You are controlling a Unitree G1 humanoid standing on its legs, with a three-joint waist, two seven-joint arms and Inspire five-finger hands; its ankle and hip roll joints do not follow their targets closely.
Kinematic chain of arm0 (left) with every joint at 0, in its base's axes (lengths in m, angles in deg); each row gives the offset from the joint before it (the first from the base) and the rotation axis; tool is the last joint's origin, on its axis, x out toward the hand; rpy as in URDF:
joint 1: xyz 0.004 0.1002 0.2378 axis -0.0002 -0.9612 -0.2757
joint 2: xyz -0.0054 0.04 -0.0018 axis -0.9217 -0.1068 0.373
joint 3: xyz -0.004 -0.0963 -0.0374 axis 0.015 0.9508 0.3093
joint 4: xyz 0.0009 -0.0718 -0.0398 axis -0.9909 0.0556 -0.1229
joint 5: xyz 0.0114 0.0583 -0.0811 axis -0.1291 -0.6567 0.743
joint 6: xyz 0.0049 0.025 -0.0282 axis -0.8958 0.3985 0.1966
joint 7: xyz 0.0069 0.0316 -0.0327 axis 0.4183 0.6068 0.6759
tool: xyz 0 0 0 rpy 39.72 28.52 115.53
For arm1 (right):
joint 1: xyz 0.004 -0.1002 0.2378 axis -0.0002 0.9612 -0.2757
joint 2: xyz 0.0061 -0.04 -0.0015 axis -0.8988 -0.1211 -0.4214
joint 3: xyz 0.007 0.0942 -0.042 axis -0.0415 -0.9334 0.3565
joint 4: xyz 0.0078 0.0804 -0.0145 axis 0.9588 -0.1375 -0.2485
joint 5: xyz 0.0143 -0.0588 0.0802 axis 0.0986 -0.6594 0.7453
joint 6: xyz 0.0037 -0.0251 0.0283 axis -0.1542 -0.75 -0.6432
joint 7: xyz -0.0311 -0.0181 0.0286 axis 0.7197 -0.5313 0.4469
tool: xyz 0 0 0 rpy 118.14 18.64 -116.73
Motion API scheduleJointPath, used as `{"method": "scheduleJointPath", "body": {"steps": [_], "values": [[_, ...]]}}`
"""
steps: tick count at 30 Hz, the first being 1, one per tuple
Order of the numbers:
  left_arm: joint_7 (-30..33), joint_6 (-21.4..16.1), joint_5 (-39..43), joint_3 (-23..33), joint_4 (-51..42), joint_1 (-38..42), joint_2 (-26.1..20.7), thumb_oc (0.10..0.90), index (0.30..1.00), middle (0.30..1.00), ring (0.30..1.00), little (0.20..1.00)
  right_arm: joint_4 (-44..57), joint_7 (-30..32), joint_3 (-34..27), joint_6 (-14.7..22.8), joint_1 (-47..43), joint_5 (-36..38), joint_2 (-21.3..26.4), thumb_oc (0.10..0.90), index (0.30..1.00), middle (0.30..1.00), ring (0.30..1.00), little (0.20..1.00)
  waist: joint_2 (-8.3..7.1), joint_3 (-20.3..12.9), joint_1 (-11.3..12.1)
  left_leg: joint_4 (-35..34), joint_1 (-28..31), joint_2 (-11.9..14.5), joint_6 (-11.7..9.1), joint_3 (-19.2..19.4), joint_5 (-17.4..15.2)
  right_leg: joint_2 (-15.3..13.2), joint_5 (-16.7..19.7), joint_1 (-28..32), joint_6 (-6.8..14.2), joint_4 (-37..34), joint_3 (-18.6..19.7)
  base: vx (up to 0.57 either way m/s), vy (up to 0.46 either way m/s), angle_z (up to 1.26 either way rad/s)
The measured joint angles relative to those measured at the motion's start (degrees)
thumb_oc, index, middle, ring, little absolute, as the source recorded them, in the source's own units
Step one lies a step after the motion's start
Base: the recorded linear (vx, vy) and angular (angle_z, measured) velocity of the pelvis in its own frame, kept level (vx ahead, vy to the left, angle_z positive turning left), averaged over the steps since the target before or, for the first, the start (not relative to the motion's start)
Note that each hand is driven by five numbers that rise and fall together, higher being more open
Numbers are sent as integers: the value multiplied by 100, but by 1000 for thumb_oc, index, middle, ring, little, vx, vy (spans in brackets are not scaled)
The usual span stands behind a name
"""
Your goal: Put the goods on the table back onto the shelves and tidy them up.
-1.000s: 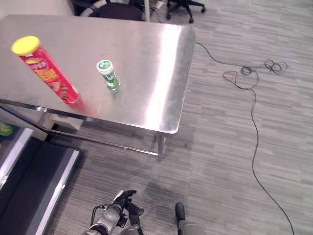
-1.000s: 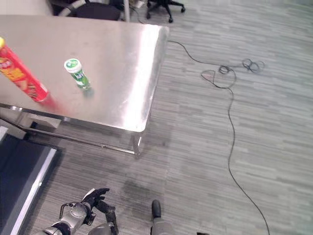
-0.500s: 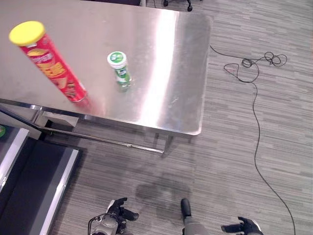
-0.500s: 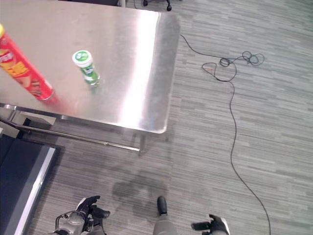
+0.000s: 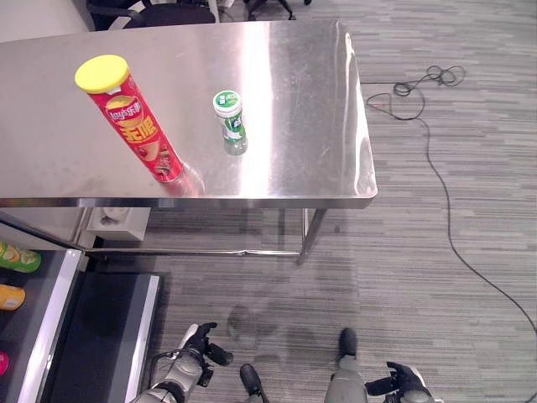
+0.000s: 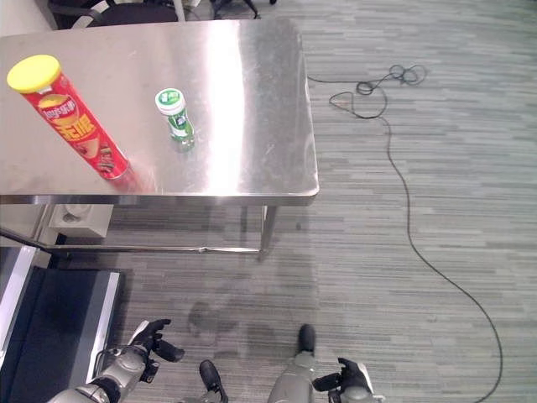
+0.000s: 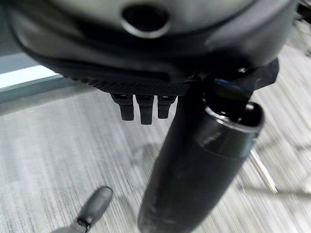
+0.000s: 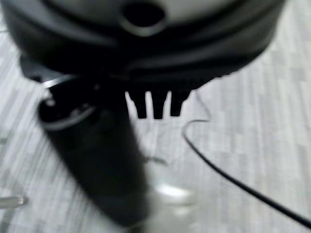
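A tall red chip tube with a yellow lid stands on the steel table, near its front edge. To its right stands a small green bottle with a white and green cap, apart from the tube. My left hand hangs low over the floor in front of the table, fingers relaxed and holding nothing. Low at the right, my right hand is also open and empty, its fingers straight above the floor.
A shelf unit lies at the lower left, with a green pack and an orange one on it. Office chairs stand behind the table. A white box sits under the table. Grey carpet spreads to the right.
The camera has swung, so the table now lies square across the view and the shelf goods show at the left. The right hand has come into view. Tube and bottle stand unmoved.
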Motion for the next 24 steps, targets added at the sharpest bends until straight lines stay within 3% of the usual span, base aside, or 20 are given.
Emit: {"method": "scheduleJointPath", "body": {"steps": [2, 3, 4, 7, 10, 11, 12, 13, 14, 15, 16, 17, 18, 21, 22, 23, 24], "values": [[-26, 33, -78, 1, 90, 12, -2, 800, 900, 900, 900, 900, -162, -5, 75, 1, -27, 0, -73, 800, 900, 900, 900, 900, 53, 35, -43, 3, -2, 134, -92, 8, 71, 689, -369, 13, -245, 66, 296, 6, 63, -4], [-37, 62, -160, -78, 88, -1, 2, 800, 900, 900, 900, 900, -365, -30, 226, -6, 33, -6, -80, 800, 900, 900, 900, 900, 8, 49, -73, 4, 15, 48, -136, -45, 97, 1031, -257, 210, -726, -355, 214, 43, 16, 16], [-45, 61, -188, -84, 33, 24, 18, 800, 900, 900, 900, 900, -467, -29, 220, -2, 21, -8, -54, 800, 900, 900, 900, 900, 44, 78, -57, 2, 12, 40, -137, -70, 107, 1042, -111, 323, -855, -564, 210, 87, -1, 18], [-97, 62, -249, -82, 32, 18, 57, 800, 900, 900, 900, 900, -537, -48, 204, -10, 14, -2, -20, 800, 900, 900, 900, 900, 83, 115, -21, 1, 81, 43, -168, -210, 146, 1056, 20, 562, -887, -882, 210, 121, -39, 2], [-130, 14, -391, -80, -215, -70, 53, 800, 900, 900, 900, 900, -507, -86, 79, 56, -10, 136, 6, 800, 900, 900, 900, 900, 48, 160, -85, 1, 398, 60, -274, -444, 200, 1059, 112, 1197, -867, -1373, 49, 80, -59, 34], [-139, -23, -338, -7, -287, -100, 57, 800, 900, 900, 900, 900, -458, -83, 73, 63, -47, 175, 15, 800, 900, 900, 900, 900, 54, 180, -45, 167, 339, 89, -408, -475, 168, 1101, 90, 1247, -847, -1385, 0, -11, -114, 52], [-122, -126, -131, 383, -309, -18, 105, 800, 900, 900, 900, 900, -435, -85, 30, 73, -108, 244, -35, 800, 900, 900, 900, 900, -179, 341, -12, 1074, -54, 77, -582, -601, 71, 925, 13, 1317, -781, -1365, -42, -24, -79, 54], [-99, -139, 179, 740, -198, 31, 167, 800, 900, 900, 900, 900, -435, -65, -8, 136, -255, 269, -62, 800, 900, 900, 900, 900, -482, 512, 132, 2310, -640, 78, -844, -664, 164, 684, 125, 1419, -979, -1441, -31, 85, -47, 51], [-75, -137, 438, 962, 84, -6, 274, 800, 900, 900, 900, 900, -333, 36, 129, 149, -376, 253, 15, 800, 900, 900, 900, 900, -534, 550, 183, 3083, -1153, 220, -1146, -712, 234, 601, 119, 1419, -1098, -1469, -54, 164, -5, 18], [-63, -107, 594, 1096, 232, -44, 336, 800, 900, 900, 900, 900, -271, 84, 233, 153, -423, 228, 48, 800, 900, 900, 900, 900, -539, 552, 188, 3021, -1182, 354, -1129, -589, 215, 613, 155, 1490, -1103, -1549, -55, 155, 15, 0], [-61, -41, 753, 1106, 343, -202, 364, 800, 900, 900, 900, 900, -243, 95, 291, 179, -471, 174, 55, 800, 900, 900, 900, 900, -519, 550, 161, 2563, -1062, 508, -1123, -567, 221, 678, 157, 1564, -1111, -1549, -63, 194, 34, -13], [2, -5, 864, 1064, 310, -391, 326, 800, 900, 900, 900, 900, -236, 123, 332, 227, -491, 159, 68, 800, 900, 900, 900, 900, -489, 536, 162, 1532, -775, 652, -1095, -600, 243, 766, 143, 1642, -1136, -1547, -66, 271, 118, -11], [10, -7, 923, 1061, 284, -390, 326, 800, 900, 900, 900, 900, -237, 140, 329, 228, -494, 146, 98, 800, 900, 900, 900, 900, -493, 537, 172, 1272, -740, 663, -1092, -618, 246, 758, 140, 1639, -1131, -1547, -55, 329, 164, -10], [43, -10, 1093, 1057, 300, -412, 300, 800, 900, 900, 900, 900, -339, 160, 312, 167, -486, 41, 90, 800, 900, 900, 900, 900, -469, 523, 199, 174, -361, 909, -1290, -1261, 471, 879, 80, 1717, -1037, -1546, 43, 177, 149, -19], [45, -9, 1148, 1016, 287, -389, 304, 800, 900, 900, 900, 900, -353, 171, 250, 144, -468, 11, 119, 800, 900, 900, 900, 900, -457, 526, 168, 61, -325, 1100, -1343, -1342, 515, 879, 70, 1739, -1032, -1547, 68, 208, 200, -19], [42, -12, 1160, 916, 285, -384, 313, 800, 900, 900, 900, 900, -362, 172, 54, 142, -419, -8, 148, 800, 900, 900, 900, 900, -433, 511, 173, 44, -316, 1254, -1525, -1446, 658, 892, 57, 1709, -1006, -1547, 107, 249, 221, -18], [40, -14, 1171, 912, 286, -340, 364, 800, 900, 900, 900, 900, -481, 184, -55, 132, -391, -11, 211, 800, 900, 900, 900, 900, -393, 480, 155, -2, -335, 1476, -1508, -1395, 668, 819, 32, 1679, -965, -1547, 136, 355, 292, -16]]}}
